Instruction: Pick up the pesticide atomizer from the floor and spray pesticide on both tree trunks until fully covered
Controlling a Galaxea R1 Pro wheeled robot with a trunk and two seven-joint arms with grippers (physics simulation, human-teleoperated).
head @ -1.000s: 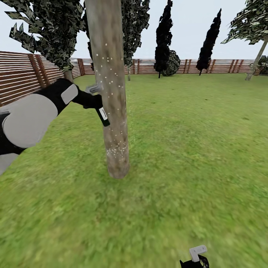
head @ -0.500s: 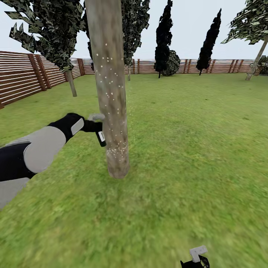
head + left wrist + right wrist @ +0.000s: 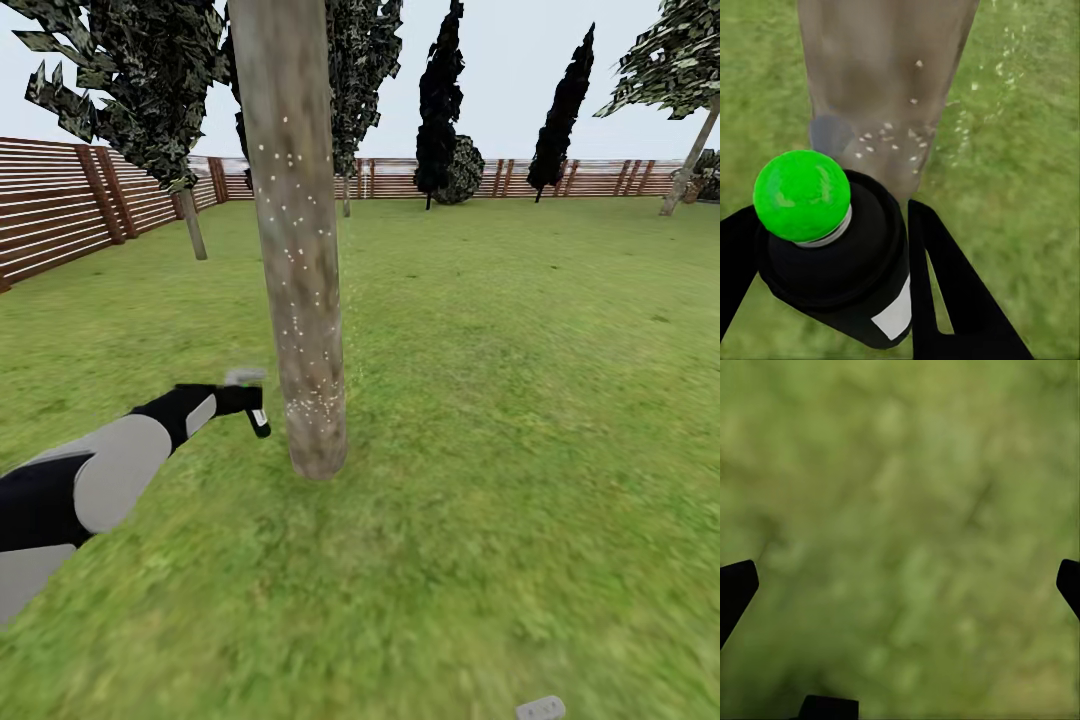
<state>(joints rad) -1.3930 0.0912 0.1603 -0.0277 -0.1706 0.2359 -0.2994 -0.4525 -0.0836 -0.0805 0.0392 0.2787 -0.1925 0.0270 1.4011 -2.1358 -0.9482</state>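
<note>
Left tool (image 3: 250, 405) gripping atomizer (image 3: 258, 420) low beside speck-dotted trunk (image 3: 300, 300); right tool (image 3: 900, 577) spread open over grass; good coverage likely needs nozzle aimed squarely at bare bark.

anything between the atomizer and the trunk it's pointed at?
Nothing solid. In the head view the pesticide atomizer in the left pincer sits just beside the tree trunk; the left wrist view shows only white pesticide specks there.
</note>
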